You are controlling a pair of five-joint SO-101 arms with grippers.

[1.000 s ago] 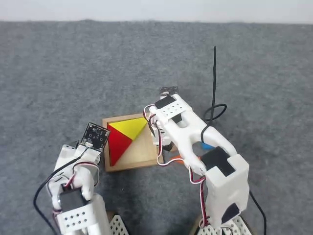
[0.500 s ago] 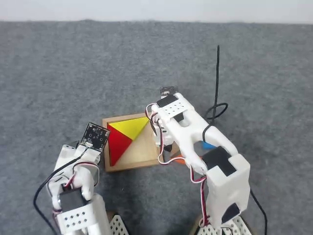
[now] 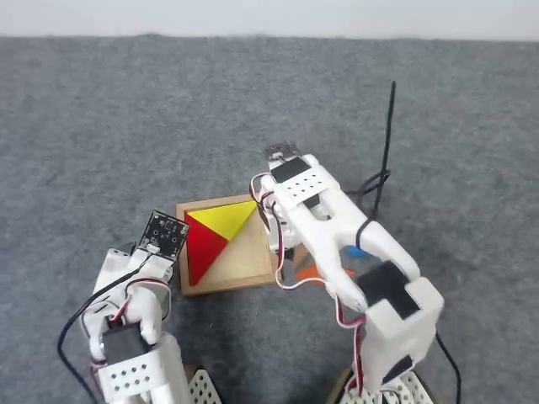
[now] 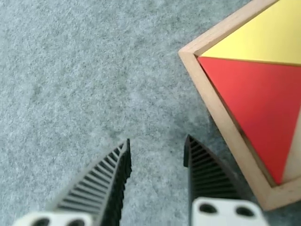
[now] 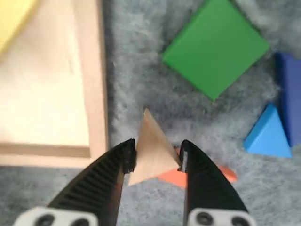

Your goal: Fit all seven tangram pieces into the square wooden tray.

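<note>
The square wooden tray holds a yellow triangle and a red triangle; the rest of its floor is bare wood. My right gripper is shut on a pale wooden triangle, just outside the tray rim. A separate orange piece peeks out beside the right arm in the high view. A green square, a light blue triangle and a dark blue piece lie on the carpet beyond. My left gripper hangs open over carpet by the tray's corner.
Grey carpet covers the table. The right arm hangs over the tray's right edge and hides the loose pieces in the high view. A black cable stands up behind it. Open carpet lies to the left and far side.
The right arm has shifted a little, its wrist moving away from the tray's right edge and its cable swinging right. More of the orange piece now shows. The left arm has kept still.
</note>
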